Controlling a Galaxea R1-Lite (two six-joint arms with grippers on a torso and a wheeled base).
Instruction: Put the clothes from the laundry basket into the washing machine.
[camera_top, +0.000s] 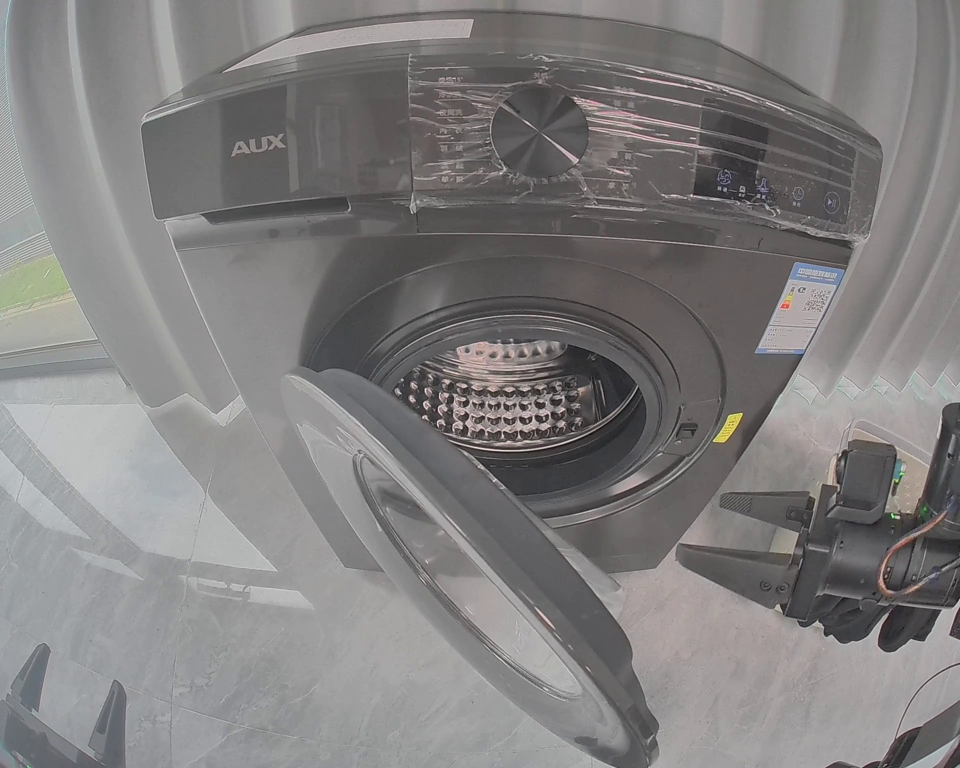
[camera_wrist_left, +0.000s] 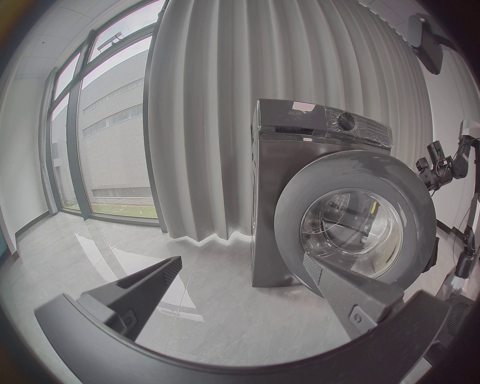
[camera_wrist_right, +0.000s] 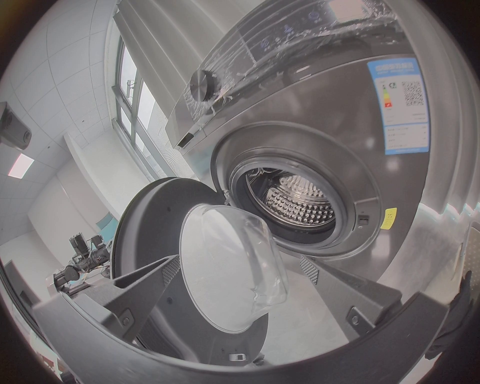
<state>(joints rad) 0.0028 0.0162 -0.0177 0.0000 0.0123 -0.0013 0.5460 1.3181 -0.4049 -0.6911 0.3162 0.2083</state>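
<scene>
The grey washing machine (camera_top: 500, 250) stands in front of me with its round door (camera_top: 470, 560) swung wide open toward me and to the left. Its steel drum (camera_top: 510, 400) holds nothing that I can see. My right gripper (camera_top: 702, 527) hangs open and holds nothing, low at the right of the machine's front, fingers pointing left. The right wrist view looks past its own gripper (camera_wrist_right: 239, 262) at the door (camera_wrist_right: 150, 215) and drum (camera_wrist_right: 295, 200). My left gripper (camera_top: 78, 672) is low at the far left, open and holding nothing. The left wrist view frames its gripper (camera_wrist_left: 240, 262) before the machine (camera_wrist_left: 280, 165).
A pale curtain (camera_top: 90, 200) hangs behind the machine, with a window (camera_wrist_left: 110, 125) at the left. The floor (camera_top: 200, 560) is glossy grey tile. A pale container rim (camera_top: 880, 440) shows behind my right arm. The open door juts out over the floor.
</scene>
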